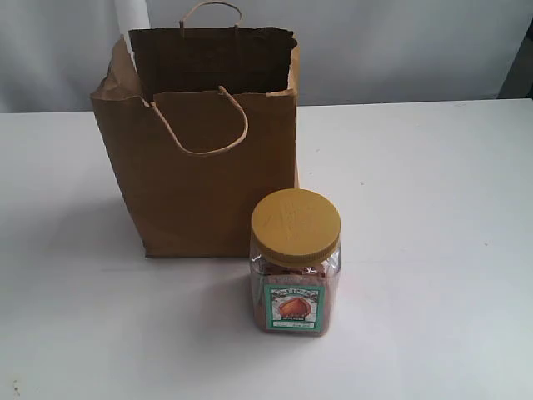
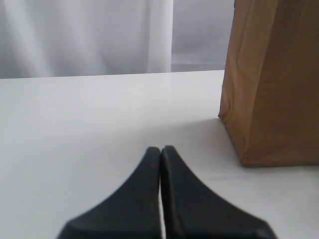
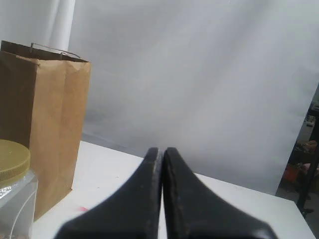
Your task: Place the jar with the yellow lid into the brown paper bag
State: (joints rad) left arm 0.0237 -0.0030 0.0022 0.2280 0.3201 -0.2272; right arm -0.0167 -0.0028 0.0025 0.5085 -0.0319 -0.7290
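The yellow-lidded jar (image 1: 295, 262) stands upright on the white table, just in front of the brown paper bag (image 1: 200, 167) and at its right front corner. The bag stands upright with its torn top open and dark inside. In the right wrist view the jar (image 3: 12, 191) and the bag (image 3: 45, 129) sit off to one side of my right gripper (image 3: 161, 149), which is shut and empty. My left gripper (image 2: 160, 148) is shut and empty over bare table, with the bag's lower corner (image 2: 269, 84) off to one side. Neither gripper appears in the exterior view.
The white table (image 1: 433, 208) stretches wide to the right and left of the bag. A pale curtain backdrop (image 3: 199, 74) hangs behind it. Dark equipment (image 3: 306, 164) stands beyond the table's far edge in the right wrist view.
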